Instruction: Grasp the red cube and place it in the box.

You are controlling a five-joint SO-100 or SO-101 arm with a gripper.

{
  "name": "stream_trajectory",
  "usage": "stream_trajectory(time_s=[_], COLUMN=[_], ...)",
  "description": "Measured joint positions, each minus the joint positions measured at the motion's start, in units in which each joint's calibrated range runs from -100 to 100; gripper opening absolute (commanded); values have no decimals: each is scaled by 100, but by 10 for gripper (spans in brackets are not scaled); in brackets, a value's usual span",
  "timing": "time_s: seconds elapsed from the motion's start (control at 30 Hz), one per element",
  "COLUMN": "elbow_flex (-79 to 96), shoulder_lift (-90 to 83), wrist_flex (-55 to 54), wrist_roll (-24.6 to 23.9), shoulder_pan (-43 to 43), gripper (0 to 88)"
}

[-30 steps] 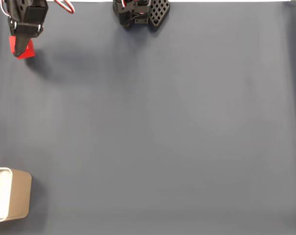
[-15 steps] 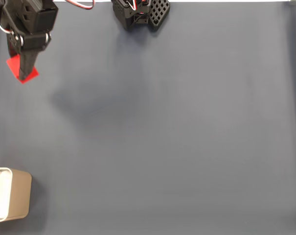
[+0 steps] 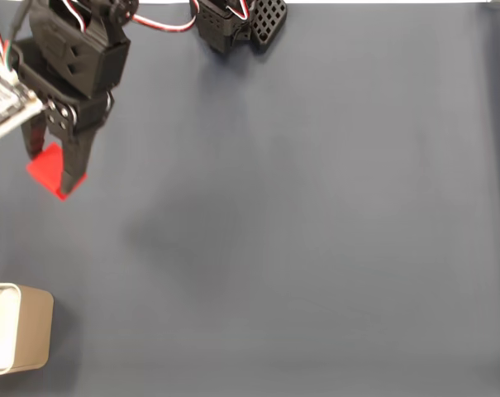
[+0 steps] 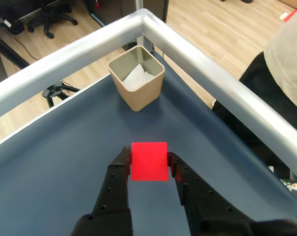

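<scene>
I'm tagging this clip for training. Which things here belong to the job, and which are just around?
Job:
small bright red cube, clamped in the black two-finger gripper
beige box with white inside

Just around:
black perforated part at the mat's top edge
seated person beyond the metal table rail

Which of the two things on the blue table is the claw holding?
The red cube, clamped between the gripper's two black fingers; the beige box stands apart near the table's corner.

We note: box [image 3: 30, 335] cut by left edge in fixed view. Red cube [image 3: 47, 165] partly hidden behind pincer [image 3: 50, 169]. Person [image 4: 285, 59] cropped at right edge, wrist view.
</scene>
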Motion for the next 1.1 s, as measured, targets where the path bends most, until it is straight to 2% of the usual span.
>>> stream_trajectory(time_s=[0.4,1.1], elbow_flex=[-1700,-4928], shoulder_lift=[1407,4003], wrist_flex=[40,48], wrist_roll=[63,-29], shoulder_pan=[-504,-504], gripper=[0,0])
